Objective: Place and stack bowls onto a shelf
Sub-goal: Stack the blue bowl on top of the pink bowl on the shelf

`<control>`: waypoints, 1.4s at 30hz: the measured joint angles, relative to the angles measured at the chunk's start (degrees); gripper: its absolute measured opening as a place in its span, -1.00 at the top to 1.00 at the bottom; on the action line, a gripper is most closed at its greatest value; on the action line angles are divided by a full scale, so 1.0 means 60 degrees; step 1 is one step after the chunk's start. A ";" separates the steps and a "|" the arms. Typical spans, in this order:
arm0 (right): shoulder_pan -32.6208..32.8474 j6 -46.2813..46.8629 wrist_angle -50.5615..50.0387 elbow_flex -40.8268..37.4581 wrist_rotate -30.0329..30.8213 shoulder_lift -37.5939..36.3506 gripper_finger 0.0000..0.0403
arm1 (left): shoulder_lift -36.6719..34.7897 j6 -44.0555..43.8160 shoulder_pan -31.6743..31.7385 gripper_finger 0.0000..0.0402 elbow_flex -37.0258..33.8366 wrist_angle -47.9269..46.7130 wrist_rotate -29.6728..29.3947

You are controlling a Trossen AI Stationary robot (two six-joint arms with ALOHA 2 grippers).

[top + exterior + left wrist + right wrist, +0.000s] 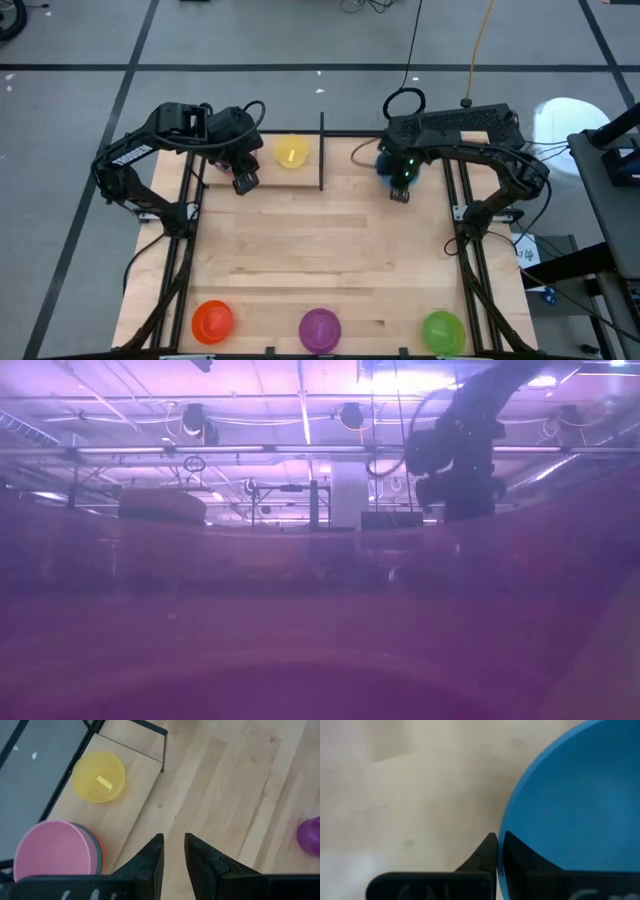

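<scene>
I see my right end effector (497, 851) pinching the rim of the glossy blue bowl (575, 805), mouth up, right of the shelf (345, 148) along the tabletop's far edge; my left end effector (173, 851) is spread.

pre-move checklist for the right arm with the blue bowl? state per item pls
1. Right gripper shut on the blue bowl, one finger either side of its rim: ok.
2. Bowl clear of the wood below: cannot tell.
3. Shelf section right of the divider: none, the shelf ends there.
4. Left gripper open, waiting by the shelf, away from the right arm: ok.
5. Yellow bowl and pink-topped stack sit left of the divider: ok.
6. Orange, purple and green bowls wait at the near edge: ok.
</scene>
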 joint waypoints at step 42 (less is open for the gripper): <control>0.6430 -0.0968 0.4406 -0.0026 -0.2208 0.0026 1.00 | 0.3283 0.6721 -0.3462 0.60 -0.0011 0.1384 0.1710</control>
